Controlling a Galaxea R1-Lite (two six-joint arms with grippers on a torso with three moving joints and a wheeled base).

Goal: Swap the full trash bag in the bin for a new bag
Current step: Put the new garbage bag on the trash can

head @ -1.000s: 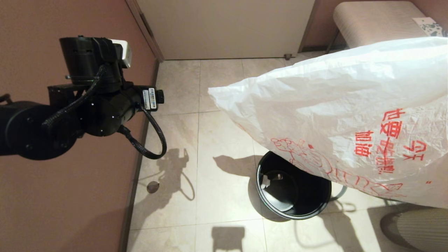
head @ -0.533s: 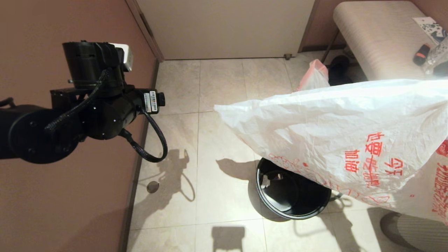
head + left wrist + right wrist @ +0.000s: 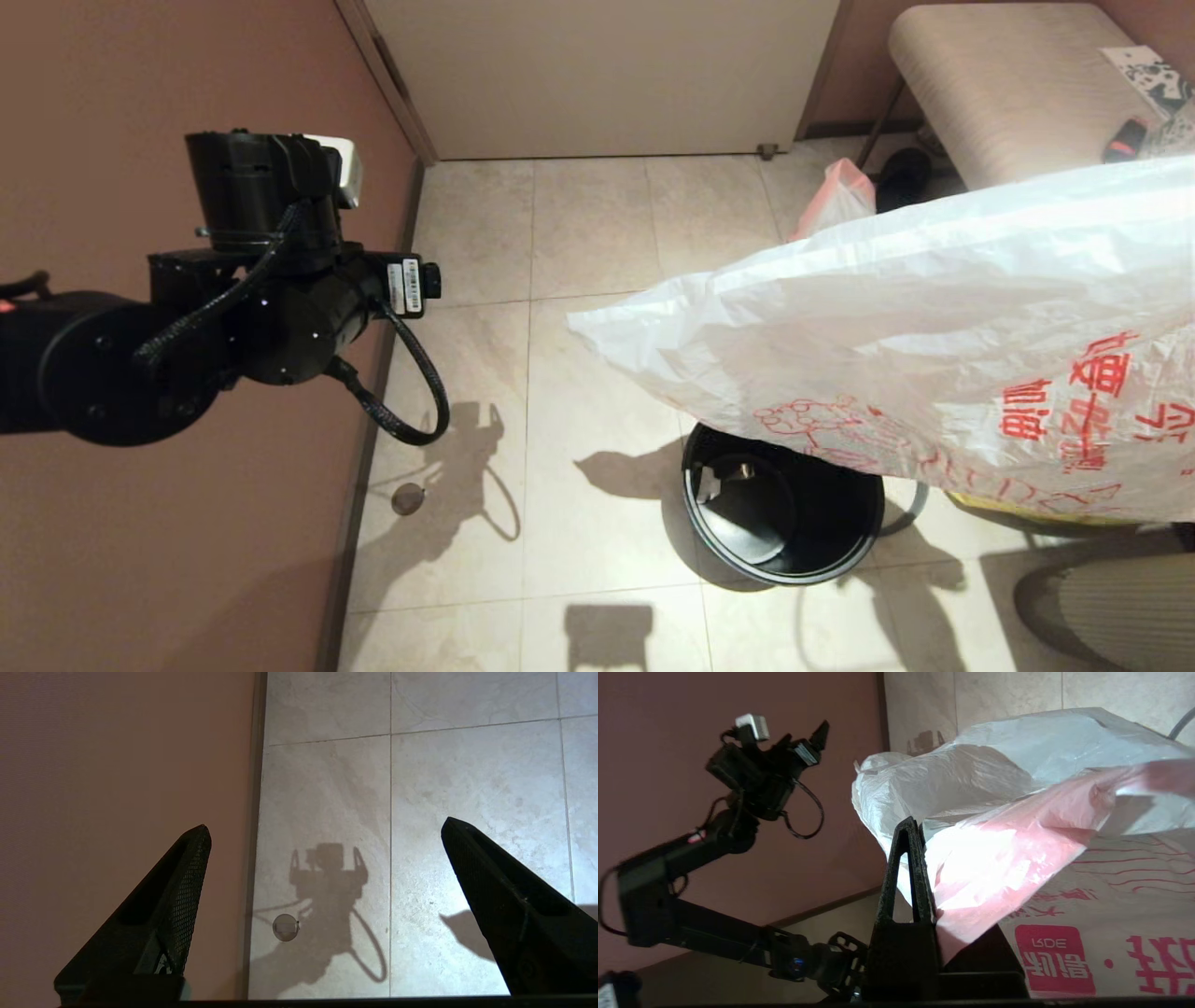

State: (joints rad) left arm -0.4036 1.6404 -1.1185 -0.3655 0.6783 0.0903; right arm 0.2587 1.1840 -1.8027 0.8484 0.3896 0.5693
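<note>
Pale floor tiles are lying under everything, and nearest me the bin (image 3: 782, 509) is standing bare, just under the new bag (image 3: 934, 345). My right gripper (image 3: 909, 877) is pinching that bag shut-fingered; its limp mouth may be missing the rim or slipping free. My left gripper (image 3: 322, 877) is hanging wide open and empty by the wall. Farthest, the full trash bag (image 3: 837, 196) is resting near the bench.

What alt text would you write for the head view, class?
A new bag, white with red characters, hangs in the air over an unlined black bin on a tiled floor. The left arm is raised by the brown wall, clear of both.
</note>
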